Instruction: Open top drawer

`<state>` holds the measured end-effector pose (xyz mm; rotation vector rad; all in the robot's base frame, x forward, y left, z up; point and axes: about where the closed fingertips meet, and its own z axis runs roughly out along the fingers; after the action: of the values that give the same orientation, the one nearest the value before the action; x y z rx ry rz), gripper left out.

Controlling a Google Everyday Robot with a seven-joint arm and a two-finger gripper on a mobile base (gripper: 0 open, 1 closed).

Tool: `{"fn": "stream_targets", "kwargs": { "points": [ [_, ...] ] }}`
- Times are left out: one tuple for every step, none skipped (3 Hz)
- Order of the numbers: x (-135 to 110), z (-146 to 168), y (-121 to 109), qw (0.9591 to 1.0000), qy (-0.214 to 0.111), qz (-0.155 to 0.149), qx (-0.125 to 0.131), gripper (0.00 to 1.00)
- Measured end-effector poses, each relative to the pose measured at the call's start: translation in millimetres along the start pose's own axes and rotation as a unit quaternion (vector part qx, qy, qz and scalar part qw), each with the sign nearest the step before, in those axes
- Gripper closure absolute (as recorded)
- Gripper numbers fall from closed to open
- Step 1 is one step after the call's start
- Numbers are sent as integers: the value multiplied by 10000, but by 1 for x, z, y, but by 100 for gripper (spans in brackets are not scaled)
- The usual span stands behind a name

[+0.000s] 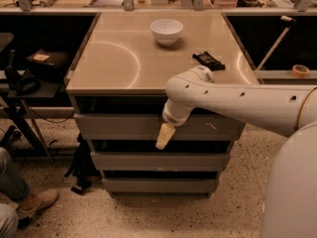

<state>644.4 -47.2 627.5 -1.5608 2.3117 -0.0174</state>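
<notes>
- The end effector (165, 136) hung pointing downward in front of the top drawer (119, 127), near the middle of its lower edge.
- How far it was spread could not be told.
- The top drawer sat just beneath the desk (114, 58), above two narrower fronts.
- A white bowl (166, 31) stood on the desk.
</notes>
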Motion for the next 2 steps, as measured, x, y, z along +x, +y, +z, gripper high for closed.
{"fn": "stream_targets", "kwargs": {
  "points": [
    [0,0,0,10000,0,0,0,19],
    [0,0,0,10000,0,0,0,42]
  ]
}}
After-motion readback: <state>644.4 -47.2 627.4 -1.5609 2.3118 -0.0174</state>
